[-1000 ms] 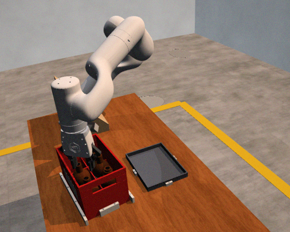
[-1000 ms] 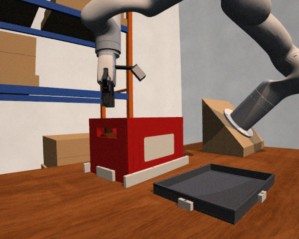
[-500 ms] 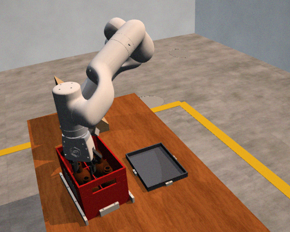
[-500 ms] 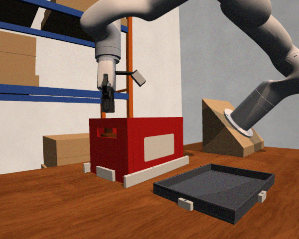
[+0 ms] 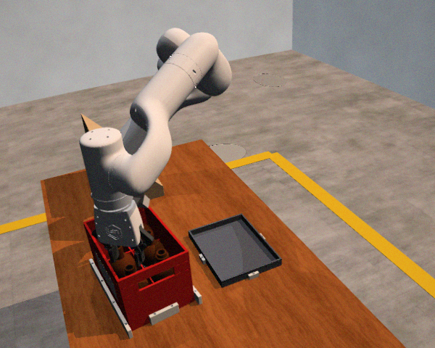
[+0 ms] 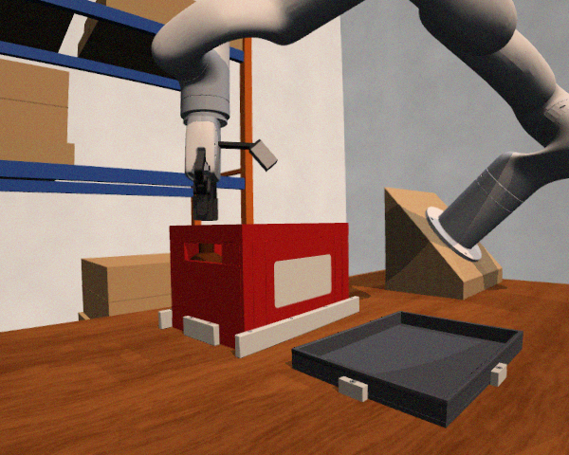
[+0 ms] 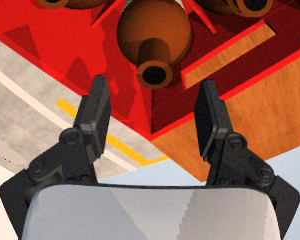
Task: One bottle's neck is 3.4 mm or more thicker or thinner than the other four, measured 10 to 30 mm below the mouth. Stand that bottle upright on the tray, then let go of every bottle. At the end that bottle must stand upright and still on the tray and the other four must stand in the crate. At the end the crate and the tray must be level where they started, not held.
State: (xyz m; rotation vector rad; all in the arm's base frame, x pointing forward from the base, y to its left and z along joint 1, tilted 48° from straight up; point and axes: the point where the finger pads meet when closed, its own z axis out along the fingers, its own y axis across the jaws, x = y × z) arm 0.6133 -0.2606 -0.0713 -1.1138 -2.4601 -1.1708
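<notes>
A red crate (image 5: pixel 161 296) (image 6: pixel 255 264) (image 7: pixel 190 103) stands on the wooden table and holds several brown bottles. My gripper (image 5: pixel 127 257) (image 6: pixel 205 210) (image 7: pixel 153 93) is open and empty. It points straight down just above the crate's rim, over the bottle (image 5: pixel 128 267) (image 7: pixel 154 27) in a corner cell; its fingers are still above that bottle's mouth and do not touch it. The dark grey tray (image 5: pixel 215 223) (image 6: pixel 373 387) lies empty to the crate's right.
White blocks (image 5: pixel 164 312) (image 6: pixel 294 327) hold the crate at its base, and small ones (image 6: pixel 352 388) hold the tray. The arm's wedge-shaped base (image 6: pixel 417 254) stands behind. Shelving with cardboard boxes (image 6: pixel 25 118) is beyond the table.
</notes>
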